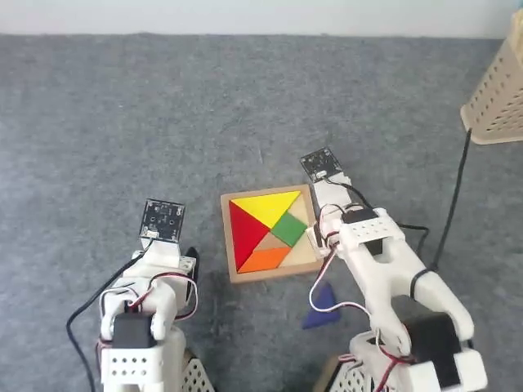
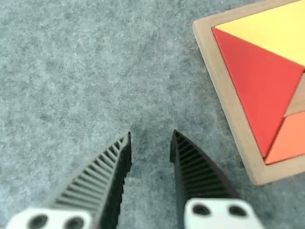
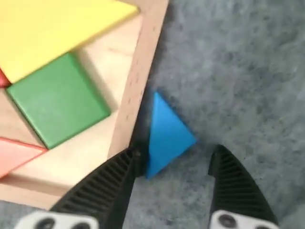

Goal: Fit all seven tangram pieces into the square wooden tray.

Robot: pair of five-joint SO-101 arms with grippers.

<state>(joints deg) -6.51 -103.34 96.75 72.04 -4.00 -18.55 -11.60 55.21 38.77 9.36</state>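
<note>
Grey, carpet-like felt covers the bench (image 1: 163,106), with a pale strip of wall along its far edge. A beige perforated basket (image 1: 500,90) is cut off at the far right corner, and a black cable (image 1: 453,204) runs down from it.

The tray (image 1: 225,241) lies flat between the 2 arms, a light wooden square with a raised rim. We count 4 pieces seated in it: a large yellow triangle (image 1: 268,208) along the far side, a large red triangle (image 1: 245,233) on the left, a green square (image 1: 288,229) near the middle and an orange parallelogram (image 1: 265,259) at the near edge. Bare wood shows in the tray's right part.

Outside the tray, a blue triangle (image 3: 167,131) lies on the felt just beside the right rim. The right tool (image 3: 177,151) hangs over it, wide open and holding nothing. 1 finger stands at the rim by the triangle's corner, and we cannot tell if it touches.

A dark blue piece (image 1: 319,317) lies nearer the right arm's base. The arm and a wire cover part of it, so its shape is unclear. From the high view the right arm also hides the tray's right rim.

The left tool (image 2: 150,137) hovers over bare felt left of the tray, partly open and empty.
</note>
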